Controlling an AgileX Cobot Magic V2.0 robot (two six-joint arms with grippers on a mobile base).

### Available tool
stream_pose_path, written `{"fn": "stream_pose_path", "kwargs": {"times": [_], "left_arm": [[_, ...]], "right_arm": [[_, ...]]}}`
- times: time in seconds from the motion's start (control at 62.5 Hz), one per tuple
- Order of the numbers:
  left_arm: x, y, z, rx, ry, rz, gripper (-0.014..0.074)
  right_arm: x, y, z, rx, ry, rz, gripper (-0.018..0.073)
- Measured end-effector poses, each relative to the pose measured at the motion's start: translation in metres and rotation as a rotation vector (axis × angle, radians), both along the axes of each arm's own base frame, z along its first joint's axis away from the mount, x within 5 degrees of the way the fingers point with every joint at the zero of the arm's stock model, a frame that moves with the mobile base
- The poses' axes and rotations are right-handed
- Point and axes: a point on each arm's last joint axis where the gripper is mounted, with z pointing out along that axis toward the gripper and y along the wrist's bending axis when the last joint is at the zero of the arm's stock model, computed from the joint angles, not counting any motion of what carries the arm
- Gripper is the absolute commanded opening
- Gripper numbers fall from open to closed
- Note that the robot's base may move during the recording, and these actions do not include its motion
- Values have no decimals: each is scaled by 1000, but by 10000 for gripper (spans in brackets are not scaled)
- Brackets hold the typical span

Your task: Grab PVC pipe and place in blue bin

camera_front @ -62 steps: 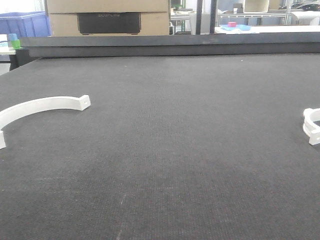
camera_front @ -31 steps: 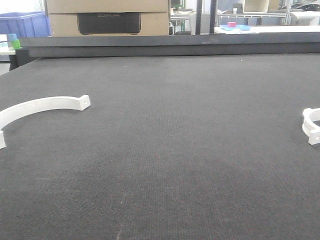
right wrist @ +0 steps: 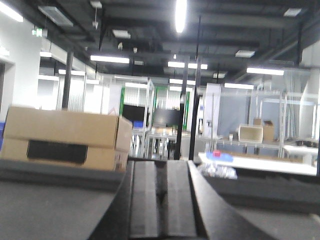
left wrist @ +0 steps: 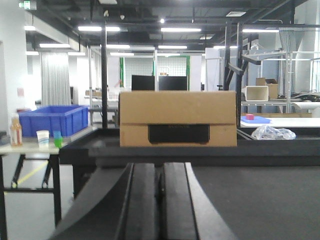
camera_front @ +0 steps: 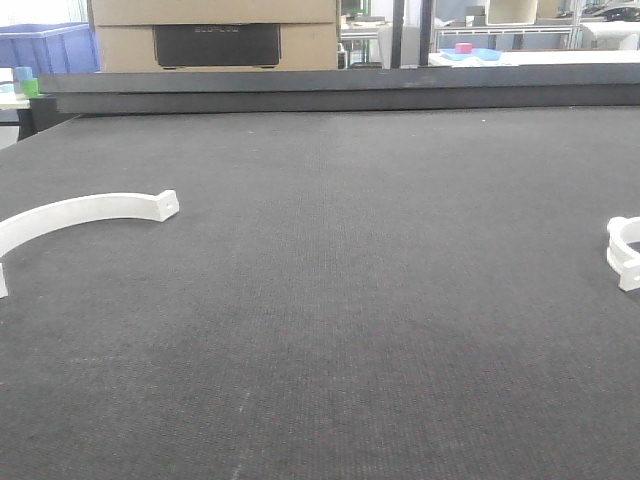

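Note:
The blue bin (camera_front: 48,47) stands beyond the table's far left corner; the left wrist view shows the blue bin (left wrist: 52,120) on a side table. A white curved plastic arc (camera_front: 85,213) lies at the table's left edge and a smaller white curved piece (camera_front: 627,252) at the right edge. I cannot tell whether either is the PVC pipe. My left gripper (left wrist: 160,172) is shut with nothing in it and points at the cardboard box. The right gripper (right wrist: 161,182) is also shut and empty. Neither gripper appears in the front view.
A cardboard box (camera_front: 215,35) with a black insert stands behind the dark raised back rail (camera_front: 340,92). The dark mat table (camera_front: 340,300) fills the front view. Cups (left wrist: 48,138) and a bottle (left wrist: 16,131) sit beside the bin. A crumpled plastic bag (left wrist: 272,132) lies at the back right.
The front view is essentially unchanged: both white pieces sit in the same places as before. Nothing on the table has been touched.

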Motion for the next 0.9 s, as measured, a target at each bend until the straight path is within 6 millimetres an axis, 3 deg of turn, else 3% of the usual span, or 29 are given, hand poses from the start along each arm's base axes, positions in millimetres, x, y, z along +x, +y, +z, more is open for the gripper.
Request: {"fn": "stream_pose_path", "kwargs": {"times": [0.256, 0.416, 0.528, 0.704, 0.896], "left_arm": [[-7, 3, 66, 34, 108, 44, -111], [8, 4, 97, 31, 221, 56, -111], [23, 5, 113, 16, 310, 54, -111], [54, 5, 123, -2, 498, 54, -111], [93, 5, 104, -10, 737, 55, -111]], "right_arm": [[-8, -1, 67, -8, 56, 4, -169], [2, 1, 101, -19, 142, 6, -169], [19, 3, 119, -35, 274, 8, -169], [55, 7, 129, -73, 605, 13, -169], [95, 12, 116, -108, 908, 17, -169]]}}
